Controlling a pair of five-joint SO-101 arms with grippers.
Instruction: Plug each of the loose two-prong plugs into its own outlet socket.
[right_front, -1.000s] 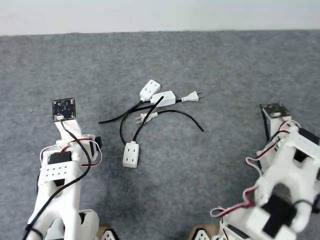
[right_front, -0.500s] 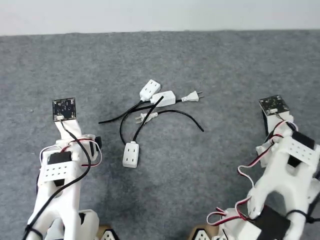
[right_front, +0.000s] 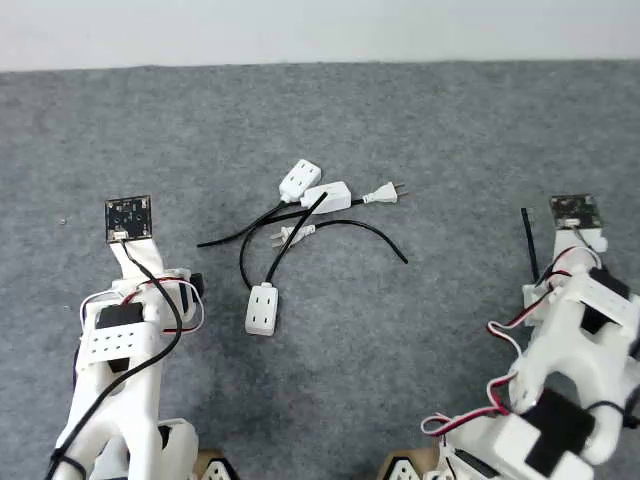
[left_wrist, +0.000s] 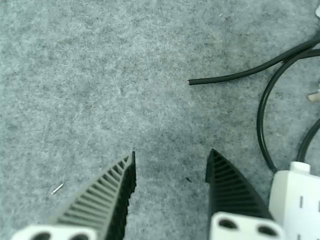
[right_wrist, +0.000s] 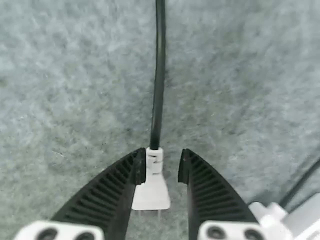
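Jaws of the right gripper (right_wrist: 162, 153) stood apart on either side of a white plug (right_wrist: 150, 194) lying lengthwise between them, prongs toward the wrist and black cord (right_wrist: 159, 75) running straight away; the left gripper (left_wrist: 172, 154), likewise spread, hung beside an outlet block (left_wrist: 296, 197).

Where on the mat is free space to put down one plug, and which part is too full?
Free: the wide strip of mat between the far edge and the cord tangle; also the mat between the lone socket and the right arm. Crowded: the tangle at centre.
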